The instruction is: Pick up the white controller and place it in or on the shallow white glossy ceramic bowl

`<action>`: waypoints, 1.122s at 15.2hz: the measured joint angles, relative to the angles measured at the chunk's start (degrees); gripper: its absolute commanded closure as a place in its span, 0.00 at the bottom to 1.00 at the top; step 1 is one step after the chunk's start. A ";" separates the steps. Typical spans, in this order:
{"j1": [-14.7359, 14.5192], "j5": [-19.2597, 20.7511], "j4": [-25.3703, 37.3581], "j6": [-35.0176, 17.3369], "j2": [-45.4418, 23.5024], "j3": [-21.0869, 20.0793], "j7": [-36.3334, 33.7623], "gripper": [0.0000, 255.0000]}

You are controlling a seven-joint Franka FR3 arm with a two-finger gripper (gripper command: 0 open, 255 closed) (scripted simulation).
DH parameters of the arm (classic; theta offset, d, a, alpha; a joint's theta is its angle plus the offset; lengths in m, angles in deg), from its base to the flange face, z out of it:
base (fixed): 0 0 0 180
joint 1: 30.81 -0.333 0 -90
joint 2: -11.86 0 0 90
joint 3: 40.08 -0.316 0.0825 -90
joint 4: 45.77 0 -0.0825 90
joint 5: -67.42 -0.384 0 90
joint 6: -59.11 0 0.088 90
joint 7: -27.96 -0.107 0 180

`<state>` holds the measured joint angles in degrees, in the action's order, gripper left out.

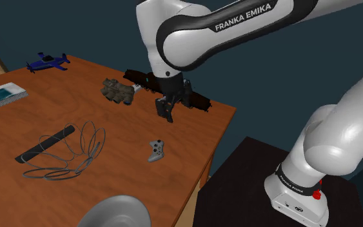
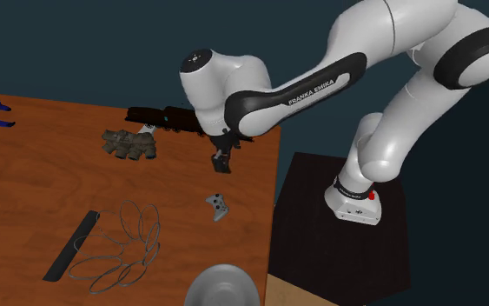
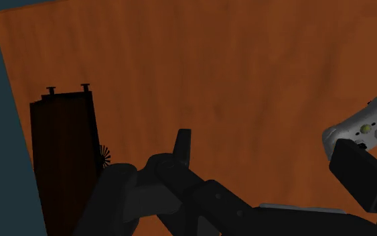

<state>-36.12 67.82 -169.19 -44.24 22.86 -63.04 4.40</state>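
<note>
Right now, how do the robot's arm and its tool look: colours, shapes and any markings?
The arm is made of rounded, glossy white links with dark bands at the joints. One dark band bears the white lettering FRANKA EMIKA. Near the base sits a small red mark. The tool is all black and angular, with two flat fingers.

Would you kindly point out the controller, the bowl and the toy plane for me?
controller (image 1: 156, 150), shoulder view, on its middle body
bowl (image 1: 114, 210), shoulder view, on its outer wall
plane (image 1: 46, 62), shoulder view, on its fuselage
</note>
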 measured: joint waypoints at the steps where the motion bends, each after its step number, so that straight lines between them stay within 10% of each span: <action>1: -0.18 0.71 2.07 0.09 -2.55 -0.84 -1.63 0.00; 10: -5.05 8.35 18.88 1.47 -23.97 -5.08 -15.47 0.00; 17: -5.39 9.42 15.67 -3.17 -25.92 -4.86 -16.79 0.00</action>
<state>-41.51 77.24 -153.52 -47.41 -3.06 -67.90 -12.40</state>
